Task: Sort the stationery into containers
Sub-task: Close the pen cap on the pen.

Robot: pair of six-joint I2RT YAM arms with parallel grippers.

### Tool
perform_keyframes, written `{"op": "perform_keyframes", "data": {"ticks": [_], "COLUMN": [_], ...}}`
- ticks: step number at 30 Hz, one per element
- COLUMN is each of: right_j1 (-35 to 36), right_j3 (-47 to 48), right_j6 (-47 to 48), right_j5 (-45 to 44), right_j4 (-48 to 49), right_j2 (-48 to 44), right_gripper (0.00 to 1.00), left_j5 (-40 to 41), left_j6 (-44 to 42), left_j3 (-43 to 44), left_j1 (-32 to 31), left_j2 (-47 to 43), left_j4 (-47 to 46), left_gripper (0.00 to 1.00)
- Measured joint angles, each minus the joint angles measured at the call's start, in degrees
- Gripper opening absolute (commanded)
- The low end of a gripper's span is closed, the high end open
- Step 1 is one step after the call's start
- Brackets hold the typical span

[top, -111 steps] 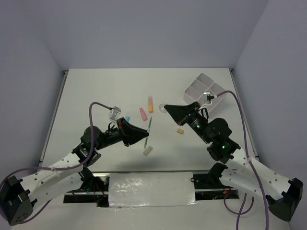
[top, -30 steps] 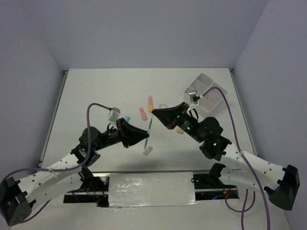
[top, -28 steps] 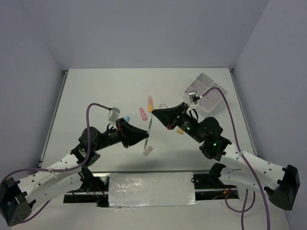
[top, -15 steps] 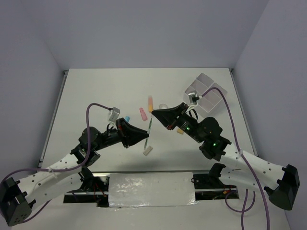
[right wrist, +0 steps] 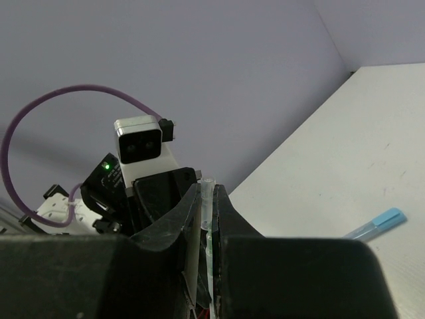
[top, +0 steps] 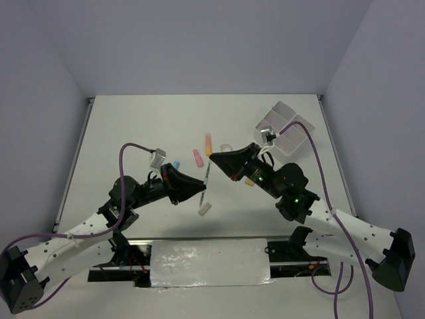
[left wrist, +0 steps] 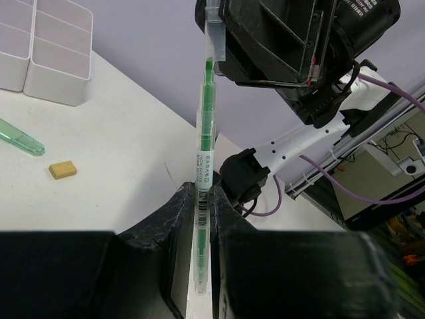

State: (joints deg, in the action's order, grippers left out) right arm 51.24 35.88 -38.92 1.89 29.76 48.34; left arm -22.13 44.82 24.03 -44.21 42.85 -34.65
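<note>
Clearly, the left arm (top: 86,229) reaches in from the near left, its jaws set narrow and clamped on the lower barrel of a green pen (top: 208,174). Just behind that arm's wrist, the blue end (top: 176,164) of a thin item lies on the surface (top: 133,126); the rest of it is hidden by the arm. A pink piece (top: 198,157) lies further right. A white piece (top: 204,209) rests just nearer than the left jaw tips.

The pen is off the surface near the middle, slanting up from the left jaws to the right jaws. In the left wrist view its clear barrel (left wrist: 204,153) with a green core rises between the two dark fingers (left wrist: 174,226). Its clear top end sits in the right jaws above.

Beyond the pen's top lies an orange and pink piece (top: 208,143), with a clear ring (top: 224,147) beside it.

The right arm (top: 345,229) comes in from the near right, its jaws closed tight on the pen's top end (right wrist: 208,212). A beige piece (top: 250,181) lies on the surface under that arm. A pale green pen (left wrist: 20,139) lies near it in the left wrist view.

The white tray (top: 282,126) stands at the far right, well apart from the held pen.
</note>
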Motion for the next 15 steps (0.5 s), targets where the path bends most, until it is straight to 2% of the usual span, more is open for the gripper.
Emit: {"op": "perform_keyframes", "data": {"ticks": [15], "right_j1": [0.11], "right_j3": [-1.64], "right_j6": [-0.37], "right_j5": [0.42], "right_j4": [1.09], "right_j2": [0.02], "right_gripper": [0.05], "left_j5": [0.5], "left_j6": [-0.04], "left_j3": [0.0], "left_j1": [0.0], "left_j2": [-0.35], "left_j4": [0.02], "left_gripper": [0.0]}}
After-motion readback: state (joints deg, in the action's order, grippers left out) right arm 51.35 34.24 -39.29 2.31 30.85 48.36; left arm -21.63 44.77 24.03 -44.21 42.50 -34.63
